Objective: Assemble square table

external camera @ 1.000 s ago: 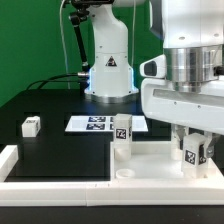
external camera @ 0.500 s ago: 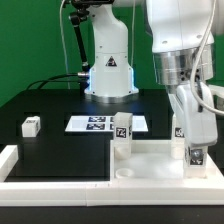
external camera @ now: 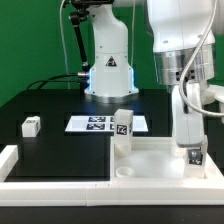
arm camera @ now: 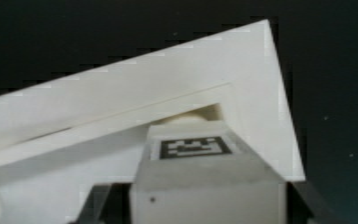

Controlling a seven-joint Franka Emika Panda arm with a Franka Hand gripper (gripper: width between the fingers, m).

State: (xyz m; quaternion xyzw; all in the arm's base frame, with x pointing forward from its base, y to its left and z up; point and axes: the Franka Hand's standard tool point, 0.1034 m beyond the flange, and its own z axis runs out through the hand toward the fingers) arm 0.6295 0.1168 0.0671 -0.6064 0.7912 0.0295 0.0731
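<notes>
A small white leg block (external camera: 194,157) is held by the gripper (external camera: 192,147). The two fingers are closed on its sides. This is seen best in the wrist view, where the leg block (arm camera: 194,160) sits between the dark fingers (arm camera: 101,203).

The square table top (external camera: 150,165) lies flat at the front of the black table (external camera: 60,150), with its raised rim turned up. The leg block is held at the corner of the top on the exterior view's right. The top is right under the leg block, so the way to go is to let go of the block. In the wrist view, a pointed corner of the square table top (arm camera: 176,80) is seen just past the leg block.

The leg block is stood up tall. Its long side runs up and down, and its tag is turned toward the exterior camera. It is already down in its corner of the top, though the spot is small and partly hidden.

A second leg block (external camera: 123,128) is stood upright on another corner of the top, nearer the middle of the exterior view. A third leg block (external camera: 31,125) lies on the black table, well apart, on the exterior view's left. The marker board (external camera: 95,123) lies flat behind the top.

For the next move, the leg block likely needs to be let go in its corner.
</notes>
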